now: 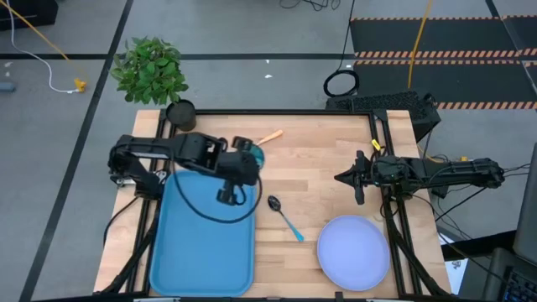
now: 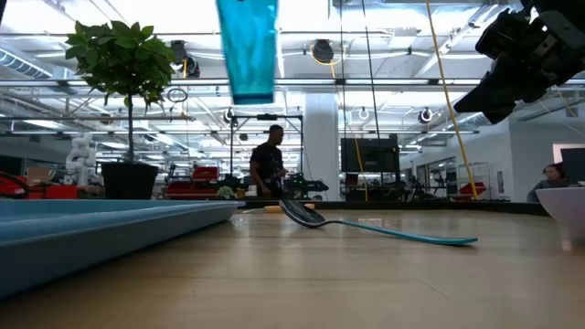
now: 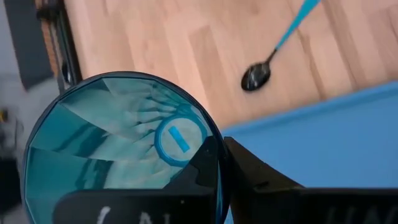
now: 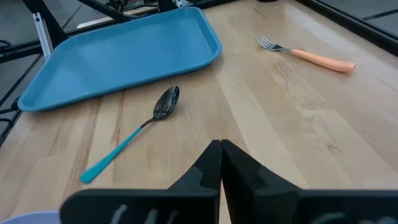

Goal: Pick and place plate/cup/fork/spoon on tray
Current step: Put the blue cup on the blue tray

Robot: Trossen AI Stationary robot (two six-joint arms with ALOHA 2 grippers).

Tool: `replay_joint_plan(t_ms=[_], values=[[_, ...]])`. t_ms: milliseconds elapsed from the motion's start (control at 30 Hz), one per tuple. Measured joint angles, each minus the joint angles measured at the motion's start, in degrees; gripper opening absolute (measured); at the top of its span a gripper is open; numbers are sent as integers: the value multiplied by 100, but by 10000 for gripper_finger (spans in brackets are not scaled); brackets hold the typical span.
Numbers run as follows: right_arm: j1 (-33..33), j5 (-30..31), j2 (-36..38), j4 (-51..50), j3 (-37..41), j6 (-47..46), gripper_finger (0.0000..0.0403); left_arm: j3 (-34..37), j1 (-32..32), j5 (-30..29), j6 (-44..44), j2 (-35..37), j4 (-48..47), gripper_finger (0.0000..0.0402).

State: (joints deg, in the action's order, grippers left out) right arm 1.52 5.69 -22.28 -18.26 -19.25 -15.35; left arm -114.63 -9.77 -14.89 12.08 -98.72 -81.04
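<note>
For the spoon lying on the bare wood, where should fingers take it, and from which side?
Probably from straight above, at the middle of the light blue handle of the spoon, fingers closing across it. It lies flat on the table beside the tray, handle slim and clear of everything; the dark bowl looks rounded and likelier to slip.

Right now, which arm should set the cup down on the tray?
Left. The left tool is shut on the cup, raised by the tray's far right corner. The right tool is shut, empty, across the table.
</note>
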Motion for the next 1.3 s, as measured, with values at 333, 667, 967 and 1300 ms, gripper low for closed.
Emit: replay_joint_plan(t_ms=[333, 667, 967, 1300], values=[[0, -2, -16, 15, 0, -221, 0, 5, -564, -178, -1502, 81, -931, 9], [-1, -487, -16, 48, -2, -604, 0, 206, -926, -124, -1785, 120, -895, 9], [0, -603, -29, 74, -2, -798, 0, 1398, -906, -173, -2178, 864, -730, 9], [0, -600, -31, 64, -4, -647, 0, 3494, -668, 149, -1510, 1847, 1705, 13]])
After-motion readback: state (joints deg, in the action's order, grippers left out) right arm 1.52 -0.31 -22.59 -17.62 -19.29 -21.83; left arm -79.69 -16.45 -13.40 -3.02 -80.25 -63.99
